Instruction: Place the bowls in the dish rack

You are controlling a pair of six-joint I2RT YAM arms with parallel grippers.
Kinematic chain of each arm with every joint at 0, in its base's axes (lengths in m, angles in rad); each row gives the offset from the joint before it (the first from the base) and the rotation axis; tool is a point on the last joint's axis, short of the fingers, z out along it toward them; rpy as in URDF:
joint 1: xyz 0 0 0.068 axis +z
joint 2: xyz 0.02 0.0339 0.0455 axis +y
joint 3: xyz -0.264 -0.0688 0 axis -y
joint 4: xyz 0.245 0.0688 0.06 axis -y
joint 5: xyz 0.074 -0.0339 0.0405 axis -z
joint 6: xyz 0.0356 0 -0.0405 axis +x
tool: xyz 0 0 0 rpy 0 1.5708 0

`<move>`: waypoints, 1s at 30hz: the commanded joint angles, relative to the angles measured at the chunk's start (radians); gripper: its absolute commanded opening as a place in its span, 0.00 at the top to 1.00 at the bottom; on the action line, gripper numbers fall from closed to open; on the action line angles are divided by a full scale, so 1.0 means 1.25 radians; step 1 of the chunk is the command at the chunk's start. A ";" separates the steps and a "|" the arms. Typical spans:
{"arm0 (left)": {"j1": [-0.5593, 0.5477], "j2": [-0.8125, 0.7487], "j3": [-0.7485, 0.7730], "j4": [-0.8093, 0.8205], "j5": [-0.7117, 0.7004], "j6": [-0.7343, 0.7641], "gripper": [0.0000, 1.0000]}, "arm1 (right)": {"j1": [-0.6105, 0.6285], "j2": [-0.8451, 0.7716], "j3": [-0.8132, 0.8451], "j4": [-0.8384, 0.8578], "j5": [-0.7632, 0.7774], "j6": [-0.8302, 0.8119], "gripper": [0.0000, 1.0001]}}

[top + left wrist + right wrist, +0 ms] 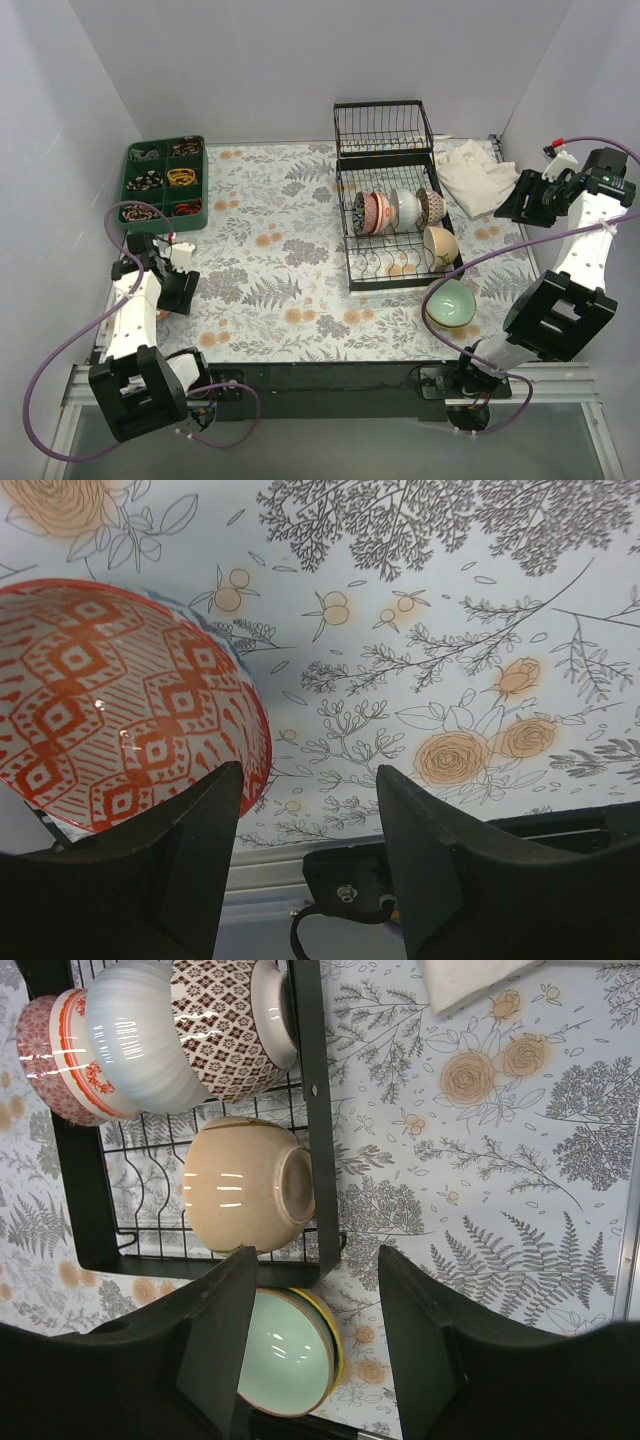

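Dish rack (400, 282) sits centre-right on the floral tabletop (270, 270), w/ its taller wire basket end at the far side. One row of bowls stands on edge btwn the prongs. Right wrist view shows four of them packed close: red-patterned bowl (45, 1060), white bowl with orange pattern, white ribbed bowl (140, 1040) and brown lattice bowl (225, 1030). A cream bowl (240, 1185) lies on its side in the rack's near right corner, foot pointing outward. Just outside that corner, on the tabletop, a pale green bowl (285, 1350) is nested in a yellow-rimmed bowl (328, 1335).

Right pincer (318, 1260) hangs above that corner, fingers half open, nothing btwn them. Left pincer (310, 780) is low over the near left part of the tabletop, also half open and empty. A red-orange diamond-pattern bowl (110, 700) sits just beside its left finger; can't tell if they touch.

Green compartment tray (204, 190) at far left holds small coiled items (181, 177) in its cells; too small to tell what kind. White cloth (480, 175) lies crumpled right of the rack.
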 commanded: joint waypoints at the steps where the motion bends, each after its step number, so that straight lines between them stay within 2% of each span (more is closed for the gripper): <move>1: 0.002 -0.020 -0.032 0.075 -0.060 -0.035 0.45 | 0.000 -0.001 0.030 0.005 -0.046 0.021 0.39; 6: 0.007 0.022 -0.072 0.163 -0.078 -0.040 0.49 | 0.000 -0.007 0.029 0.005 -0.045 0.022 0.39; 7: 0.006 0.029 -0.085 0.172 -0.073 -0.034 0.54 | 0.000 -0.010 0.028 0.005 -0.042 0.022 0.40; 9: 0.006 0.028 -0.091 0.196 -0.070 -0.031 0.58 | 0.000 -0.015 0.024 0.005 -0.039 0.021 0.39; 13: 0.006 0.017 -0.088 0.221 -0.072 -0.032 0.79 | 0.000 -0.029 0.018 0.005 -0.035 0.026 0.40; 14: 0.006 -0.009 -0.078 0.226 -0.078 -0.043 0.93 | 0.000 -0.031 0.017 0.005 -0.034 0.028 0.40; 15: 0.006 -0.028 -0.069 0.234 -0.078 -0.042 0.99 | 0.000 -0.037 0.017 0.005 -0.034 0.031 0.39; 16: 0.006 -0.050 -0.055 0.226 -0.062 -0.034 1.00 | 0.000 -0.039 0.015 0.005 -0.033 0.032 0.39; 19: -0.008 -0.080 0.078 0.123 0.071 -0.042 1.00 | 0.000 -0.048 0.015 0.004 -0.025 0.034 0.39; 20: -0.017 -0.074 0.175 0.052 0.121 -0.050 1.00 | 0.000 -0.049 0.014 0.004 -0.022 0.034 0.39; 21: -0.026 -0.040 0.219 0.010 0.280 -0.036 1.00 | 0.000 -0.054 0.013 0.004 -0.017 0.033 0.39; 23: -0.078 0.007 0.303 -0.076 0.434 -0.029 1.00 | 0.000 -0.054 0.007 0.004 -0.011 0.031 0.40; 24: -0.111 0.048 0.362 -0.071 0.562 -0.088 1.00 | 0.000 -0.055 0.004 0.004 -0.006 0.028 0.40; 25: -0.198 0.064 0.377 -0.043 0.598 -0.148 1.00 | 0.000 -0.055 0.003 0.004 -0.003 0.025 0.40; 26: -0.241 0.077 0.387 0.050 0.636 -0.208 1.00 | 0.000 -0.056 0.002 0.004 0.005 0.022 0.40; 27: -0.321 0.086 0.388 0.119 0.683 -0.370 1.00 | 0.000 -0.055 0.002 0.004 0.013 0.020 0.40; 28: -0.349 0.092 0.375 0.203 0.706 -0.452 1.00 | 0.000 -0.058 0.001 0.004 0.019 0.014 0.40; 29: -0.370 0.092 0.352 0.388 0.725 -0.545 1.00 | 0.000 -0.060 -0.001 0.004 0.032 0.010 0.40; 30: -0.412 0.097 0.328 0.482 0.741 -0.618 1.00 | 0.000 -0.061 -0.004 0.004 0.039 0.007 0.40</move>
